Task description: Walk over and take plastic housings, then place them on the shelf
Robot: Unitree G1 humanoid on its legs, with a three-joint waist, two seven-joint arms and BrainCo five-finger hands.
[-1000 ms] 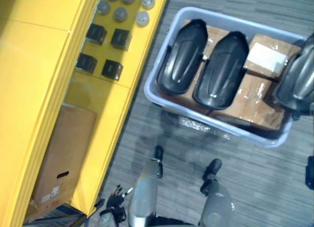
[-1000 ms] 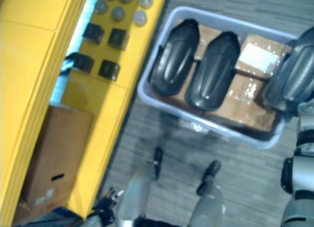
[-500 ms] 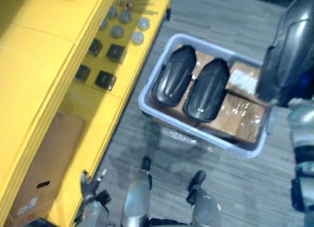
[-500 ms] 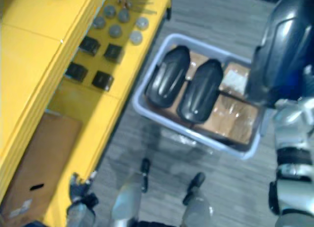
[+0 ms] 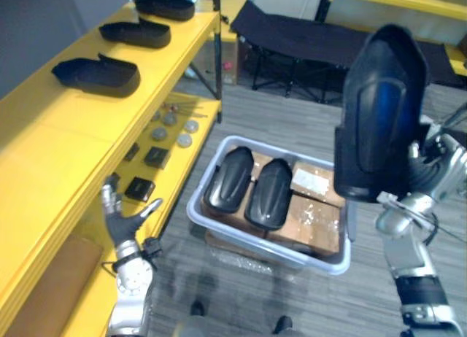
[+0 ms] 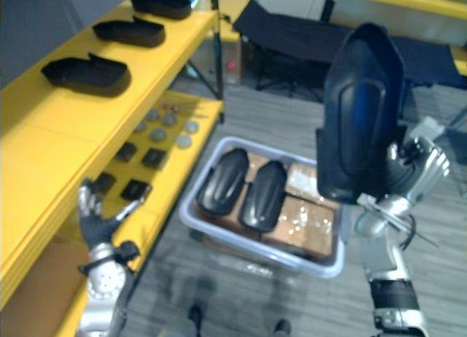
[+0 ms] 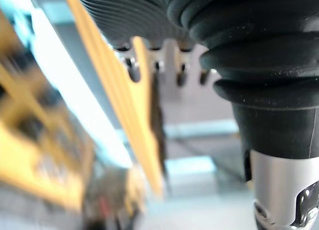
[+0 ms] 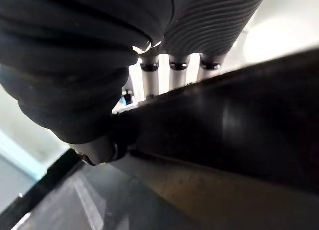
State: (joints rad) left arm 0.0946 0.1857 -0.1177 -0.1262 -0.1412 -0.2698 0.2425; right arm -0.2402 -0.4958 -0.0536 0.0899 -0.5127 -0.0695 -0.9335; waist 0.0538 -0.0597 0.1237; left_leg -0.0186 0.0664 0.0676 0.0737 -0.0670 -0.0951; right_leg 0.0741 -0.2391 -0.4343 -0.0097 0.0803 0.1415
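My right hand [image 5: 432, 165] is shut on a black plastic housing [image 5: 379, 111] and holds it upright, high above the right end of the grey bin [image 5: 195, 217]. In the right wrist view its fingers [image 8: 177, 78] lie along the housing's dark shell [image 8: 239, 125]. Two more housings [image 5: 228, 178] [image 5: 268, 192] lie side by side in the bin on cardboard boxes [image 5: 314, 217]. Three housings [image 5: 98, 73] [image 5: 135, 32] [image 5: 166, 5] rest on the top of the yellow shelf [image 5: 58, 133]. My left hand [image 5: 120, 219] is open with fingers spread, raised beside the shelf's lower level.
The lower shelf level carries small black boxes [image 5: 139, 187] and grey round discs [image 5: 169, 119]. A cardboard box [image 5: 44, 293] sits under the shelf at the lower left. A black folding cot [image 5: 292, 38] stands behind the bin. Grey carpet surrounds the bin.
The view has tilted up from the floor to the shelf. My right hand has lifted the housing out of the bin and stood it upright. My left hand has risen beside the shelf.
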